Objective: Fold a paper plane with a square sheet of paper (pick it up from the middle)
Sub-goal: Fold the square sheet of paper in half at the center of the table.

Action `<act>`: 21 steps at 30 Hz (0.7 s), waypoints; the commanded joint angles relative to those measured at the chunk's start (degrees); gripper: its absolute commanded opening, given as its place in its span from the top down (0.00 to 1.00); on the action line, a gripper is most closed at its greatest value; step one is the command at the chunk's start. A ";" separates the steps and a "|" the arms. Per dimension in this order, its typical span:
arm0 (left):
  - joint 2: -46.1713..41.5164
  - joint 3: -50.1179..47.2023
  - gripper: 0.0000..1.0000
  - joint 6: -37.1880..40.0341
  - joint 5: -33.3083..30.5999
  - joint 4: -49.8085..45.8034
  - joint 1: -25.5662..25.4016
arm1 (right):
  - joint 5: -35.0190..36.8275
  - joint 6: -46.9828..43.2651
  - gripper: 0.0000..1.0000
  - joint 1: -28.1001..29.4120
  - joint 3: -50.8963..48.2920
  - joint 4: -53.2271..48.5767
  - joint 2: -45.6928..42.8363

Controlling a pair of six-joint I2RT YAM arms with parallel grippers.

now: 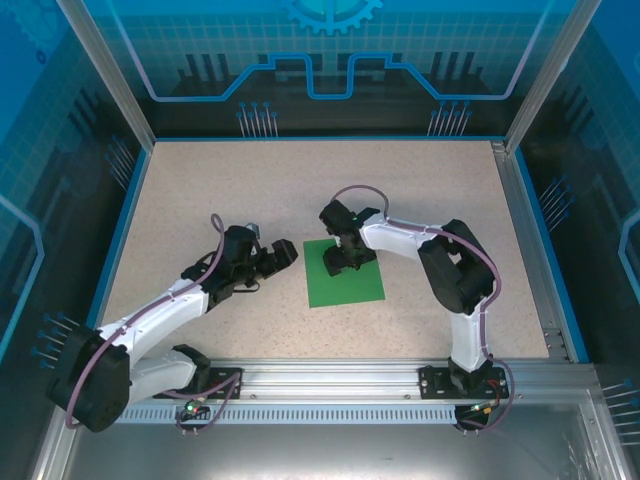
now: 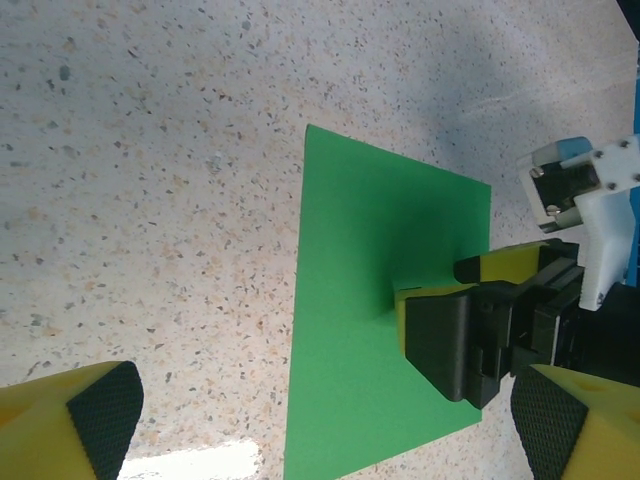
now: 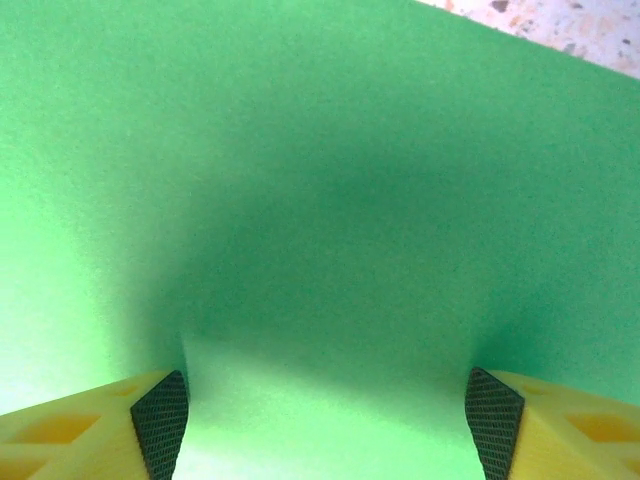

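A speckled beige table [image 1: 200, 190] sits inside blue, seemingly translucent printed panels [image 1: 330, 50].

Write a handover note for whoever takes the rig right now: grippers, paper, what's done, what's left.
Left gripper: open, holding nothing, just off the left edge of the sheet.
Right gripper: open, lowered over the middle of the square sheet of paper, with a fingertip on either side. I cannot tell whether the tips touch the paper.
Sheet: bright green, lying flat on the speckled table between the two arms, with no crease visible.
Done: the right arm is lined up for the middle pick.
Left: pinch and lift the sheet, then make every fold of the plane.
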 commanded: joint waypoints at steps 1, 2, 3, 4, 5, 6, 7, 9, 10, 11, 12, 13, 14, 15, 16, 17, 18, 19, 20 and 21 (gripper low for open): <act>0.35 1.27 0.01 2.33 0.13 -2.56 0.59 | -0.23 6.19 0.20 0.59 1.81 -2.61 -2.98; 0.25 1.40 0.01 2.28 0.26 -3.06 0.58 | -0.28 8.21 0.19 0.77 2.17 -3.51 -3.21; 0.06 1.42 0.01 2.28 0.53 -3.30 0.58 | -0.12 9.66 0.19 0.95 2.30 -4.09 -3.52; -0.38 1.18 0.01 2.24 1.02 -3.25 0.58 | 1.04 12.28 0.18 1.38 2.39 -5.03 -3.84; -1.03 0.72 0.01 2.19 1.57 -3.02 0.57 | 2.71 14.93 0.18 1.84 2.48 -6.01 -4.23; -1.65 0.07 0.01 2.19 2.01 -2.69 0.61 | 3.82 16.35 0.18 2.47 2.28 -6.33 -4.60; -2.37 -0.68 0.01 2.06 2.08 -2.32 0.62 | 5.28 17.61 0.17 3.18 1.98 -6.33 -4.95; -3.47 -1.93 0.01 1.85 1.97 -1.97 0.62 | 6.88 19.89 0.16 3.73 2.07 -7.33 -4.86; -3.85 -2.39 0.01 1.75 2.01 -1.91 0.58 | 7.00 20.08 0.15 3.80 2.20 -7.52 -4.71; -4.26 -2.66 0.01 1.84 2.01 -2.07 0.59 | 7.10 20.36 0.14 3.80 2.62 -7.81 -4.44; -4.62 -2.90 0.01 1.84 2.09 -2.18 0.56 | 6.85 20.50 0.13 3.84 2.92 -8.09 -4.14; -5.01 -3.30 0.01 1.84 1.97 -2.08 0.58 | 6.09 20.22 0.12 3.95 3.17 -7.84 -3.70; -5.33 -3.71 0.01 1.71 1.82 -1.67 0.57 | 5.54 19.92 0.11 4.06 3.51 -7.71 -3.25; -5.58 -4.14 0.01 1.47 1.68 -1.22 0.56 | 5.15 19.89 0.11 4.10 3.97 -7.83 -2.65; -5.57 -4.34 0.01 1.40 1.78 -0.95 0.61 | 4.83 19.63 0.09 4.27 4.37 -7.90 -1.98; -5.54 -4.46 0.01 1.33 2.04 -0.57 0.56 | 4.66 19.30 0.08 4.57 4.85 -7.91 -1.37; -5.45 -4.54 0.01 1.31 2.30 -0.51 0.61 | 4.67 19.34 0.07 4.71 5.31 -8.28 -0.82; -5.36 -4.47 0.01 1.40 2.43 -0.51 0.55 | 4.53 19.45 0.06 4.80 5.94 -8.66 -0.29; -5.27 -4.47 0.01 1.48 2.40 -0.75 0.62 | 4.60 19.39 0.05 5.01 6.50 -8.95 0.07; -5.27 -4.45 0.01 1.72 2.27 -0.92 0.65 | 4.66 19.37 0.04 5.16 6.84 -9.10 0.27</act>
